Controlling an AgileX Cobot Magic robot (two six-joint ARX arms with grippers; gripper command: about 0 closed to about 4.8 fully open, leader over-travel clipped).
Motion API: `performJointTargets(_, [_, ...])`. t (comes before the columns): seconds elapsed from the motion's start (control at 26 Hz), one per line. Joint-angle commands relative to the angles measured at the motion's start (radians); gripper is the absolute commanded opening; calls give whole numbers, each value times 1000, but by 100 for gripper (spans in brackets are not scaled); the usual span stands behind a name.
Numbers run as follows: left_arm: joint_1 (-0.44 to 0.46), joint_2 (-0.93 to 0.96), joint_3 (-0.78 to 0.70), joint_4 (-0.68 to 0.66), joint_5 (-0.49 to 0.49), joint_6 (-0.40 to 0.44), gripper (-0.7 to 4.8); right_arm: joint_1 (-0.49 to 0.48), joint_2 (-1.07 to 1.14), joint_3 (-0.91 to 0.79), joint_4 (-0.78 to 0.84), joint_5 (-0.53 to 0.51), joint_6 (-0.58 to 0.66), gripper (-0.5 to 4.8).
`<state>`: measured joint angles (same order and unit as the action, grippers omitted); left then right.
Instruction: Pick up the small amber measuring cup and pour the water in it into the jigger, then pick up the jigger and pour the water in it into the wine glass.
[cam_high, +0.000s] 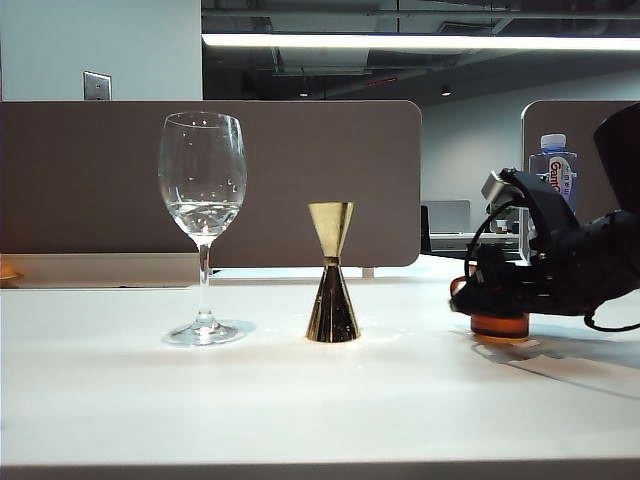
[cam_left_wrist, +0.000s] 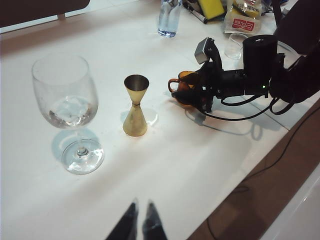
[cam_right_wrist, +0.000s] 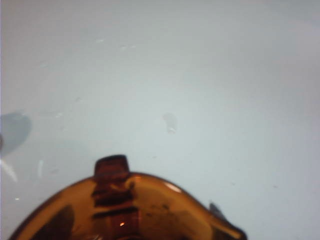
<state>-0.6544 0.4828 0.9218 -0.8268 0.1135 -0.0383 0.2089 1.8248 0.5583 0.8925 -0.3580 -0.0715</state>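
Note:
The small amber measuring cup (cam_high: 500, 326) stands on the white table at the right. My right gripper (cam_high: 492, 298) is down around it, one jaw on each side. From the left wrist view the cup (cam_left_wrist: 187, 77) shows its handle toward the jigger, with the right gripper (cam_left_wrist: 190, 94) straddling it. In the right wrist view the cup (cam_right_wrist: 140, 210) sits close up, with one dark fingertip (cam_right_wrist: 218, 210) beside its wall; contact is unclear. The gold jigger (cam_high: 332, 272) stands upright mid-table. The wine glass (cam_high: 202, 225), left, holds a little water. My left gripper (cam_left_wrist: 142, 215) hovers shut over the near table.
A clear water bottle (cam_high: 553, 170) with a blue cap stands behind the right arm. At the far end lie a yellow object (cam_left_wrist: 212, 7), a red-and-white packet (cam_left_wrist: 242, 22) and a small clear cup (cam_left_wrist: 234, 46). The table's edge (cam_left_wrist: 260, 160) runs close by the right arm.

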Motion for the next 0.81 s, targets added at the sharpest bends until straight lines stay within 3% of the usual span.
performJointTargets(0.04, [-1, 0, 3, 13, 3, 4, 26, 1, -3, 4, 15, 66, 1, 339])
performJointTargets(0.12, [-1, 0, 3, 13, 3, 4, 26, 1, -3, 4, 12, 116, 1, 339])
performJointTargets(0.27, [-1, 0, 3, 13, 3, 4, 26, 1, -3, 5, 2, 121, 1, 340])
performJointTargets(0.42, [-1, 0, 3, 13, 3, 4, 26, 18, -4, 4, -15, 146, 18, 415])
performJointTargets(0.81, [-1, 0, 3, 13, 3, 4, 26, 23, -36, -62, -8, 200, 31, 412])
